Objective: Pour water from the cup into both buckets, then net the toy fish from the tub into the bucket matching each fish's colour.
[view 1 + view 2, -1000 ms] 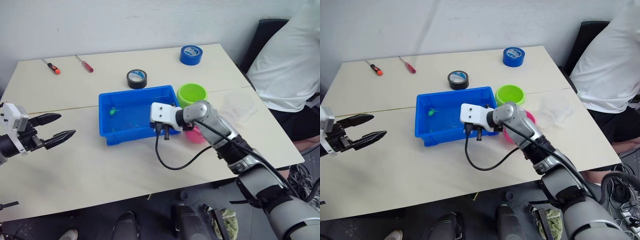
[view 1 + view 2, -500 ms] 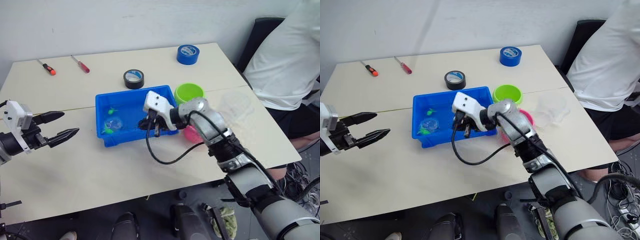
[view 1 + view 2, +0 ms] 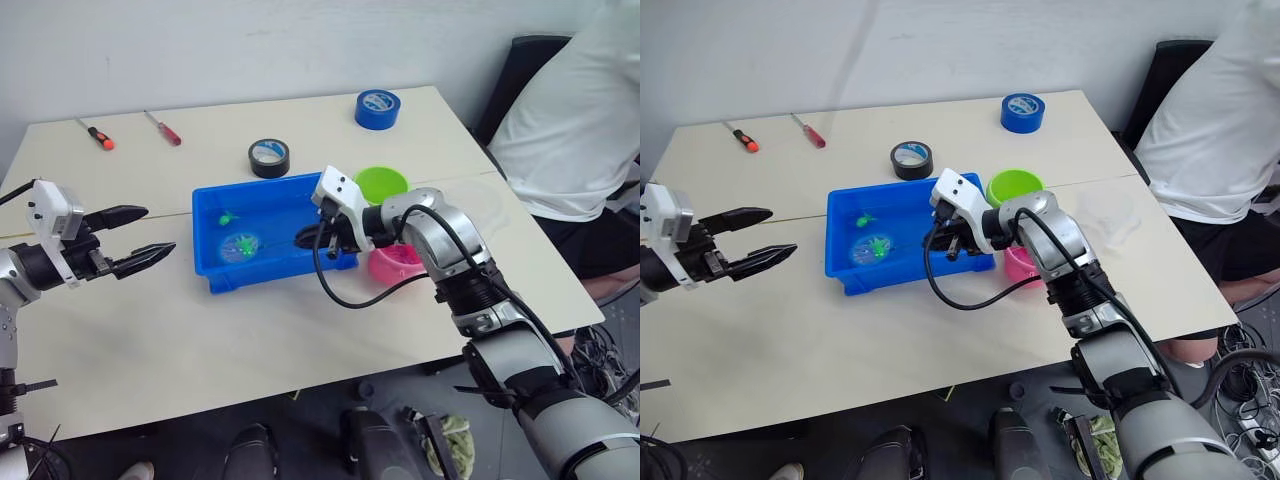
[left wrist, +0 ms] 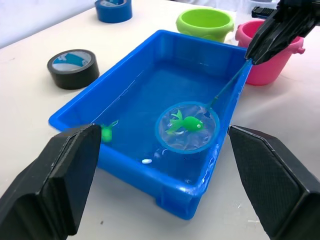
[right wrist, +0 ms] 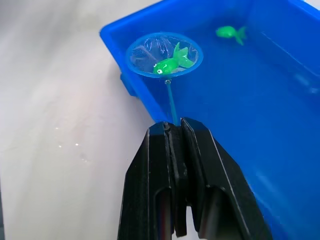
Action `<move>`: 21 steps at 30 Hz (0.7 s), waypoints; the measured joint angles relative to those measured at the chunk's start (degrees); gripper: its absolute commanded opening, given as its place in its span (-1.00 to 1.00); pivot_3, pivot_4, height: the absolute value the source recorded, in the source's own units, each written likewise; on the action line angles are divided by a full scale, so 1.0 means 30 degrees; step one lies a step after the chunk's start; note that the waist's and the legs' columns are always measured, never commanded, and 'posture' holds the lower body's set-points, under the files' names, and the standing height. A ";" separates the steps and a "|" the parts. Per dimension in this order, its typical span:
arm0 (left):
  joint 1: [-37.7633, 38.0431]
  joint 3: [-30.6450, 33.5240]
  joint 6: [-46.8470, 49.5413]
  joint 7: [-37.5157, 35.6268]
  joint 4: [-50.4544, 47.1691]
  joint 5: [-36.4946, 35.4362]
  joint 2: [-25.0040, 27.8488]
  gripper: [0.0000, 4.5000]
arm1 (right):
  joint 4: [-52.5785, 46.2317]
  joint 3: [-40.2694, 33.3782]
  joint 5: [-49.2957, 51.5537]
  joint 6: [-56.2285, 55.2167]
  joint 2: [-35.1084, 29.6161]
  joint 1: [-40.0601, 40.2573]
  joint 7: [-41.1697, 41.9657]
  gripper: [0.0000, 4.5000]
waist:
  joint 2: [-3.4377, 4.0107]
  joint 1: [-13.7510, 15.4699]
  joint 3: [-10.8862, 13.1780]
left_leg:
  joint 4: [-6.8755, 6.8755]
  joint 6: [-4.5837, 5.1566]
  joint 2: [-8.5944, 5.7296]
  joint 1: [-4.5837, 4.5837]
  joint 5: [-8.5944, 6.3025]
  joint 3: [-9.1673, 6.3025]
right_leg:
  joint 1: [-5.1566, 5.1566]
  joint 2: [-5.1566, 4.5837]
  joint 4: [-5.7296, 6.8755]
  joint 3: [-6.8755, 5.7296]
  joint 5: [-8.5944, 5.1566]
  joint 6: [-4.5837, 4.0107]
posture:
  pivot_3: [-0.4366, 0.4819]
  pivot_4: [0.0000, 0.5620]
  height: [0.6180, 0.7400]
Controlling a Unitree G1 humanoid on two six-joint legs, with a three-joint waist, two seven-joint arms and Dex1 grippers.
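With its jaws closed on the thin handle of the net (image 5: 164, 54), the right gripper (image 5: 175, 131) reaches over the near right edge of the blue tub (image 3: 213, 272), which sits mid-bench with water in it. Held low inside the tub, the net's light-blue hoop carries one green fish (image 4: 186, 122); a second green fish (image 4: 105, 132) lies loose by the tub's far left wall. Well apart to the left, the left gripper (image 3: 140, 238) hovers above the bench (image 3: 250, 330), its jaws spread wide and empty, pointing toward the tub. Just beyond the tub's right end stand the green bucket (image 3: 381, 184) and, nearer the robot, the pink bucket (image 3: 395, 263), close beside one another. Further right the clear cup (image 3: 1110, 213) rests on the bench. Behind the tub lies a black tape roll (image 3: 269, 156); a blue tape roll (image 3: 377, 108) sits toward the far right corner, and two screwdrivers (image 3: 98, 133) lie at far left. A person in a white shirt (image 3: 575, 110) sits at the right end.
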 measured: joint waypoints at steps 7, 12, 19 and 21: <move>-0.1075 -0.0884 -0.0007 -0.0351 0.0552 0.0013 -0.0095 0.96 | 0.0051 -0.0899 0.0231 -0.0366 -0.0626 0.0015 -0.0739 -1.00 | 0.0001 0.0039 0.0001 | -0.0002 -0.0013 -0.0001 -0.0002 0.0008 -0.0001 | 0.0002 0.0002 -0.0006 -0.0001 0.0000 0.0000 | -0.05 -0.47 0.85; -0.2151 -0.1623 -0.0008 -0.0565 0.0692 0.0036 -0.0328 0.96 | 0.0048 -0.1806 0.0466 -0.0379 -0.1501 0.0014 -0.1098 -1.00 | 0.0001 0.0092 0.0001 | 0.0005 -0.0014 -0.0005 -0.0003 0.0009 -0.0001 | 0.0007 0.0000 -0.0008 0.0000 0.0000 0.0001 | -0.05 -0.47 0.85; -0.4157 -0.3099 -0.0245 -0.1001 0.1983 0.0296 -0.1208 0.96 | -0.0398 -0.3856 0.0983 -0.0201 -0.4470 0.0097 -0.1598 -1.00 | 0.0009 0.0174 0.0007 | 0.0010 -0.0014 -0.0014 -0.0014 0.0013 -0.0002 | 0.0002 0.0001 -0.0016 0.0002 0.0001 0.0002 | -0.05 -0.47 0.85; -0.4808 -0.3450 -0.0482 -0.1218 0.2568 0.0465 -0.1363 0.96 | -0.0732 -0.4457 0.1088 0.0021 -0.5532 0.0230 -0.1653 -1.00 | 0.0011 0.0147 0.0008 | 0.0009 -0.0015 -0.0013 -0.0018 0.0013 0.0003 | -0.0005 0.0002 -0.0020 0.0007 0.0001 0.0002 | -0.05 -0.47 0.85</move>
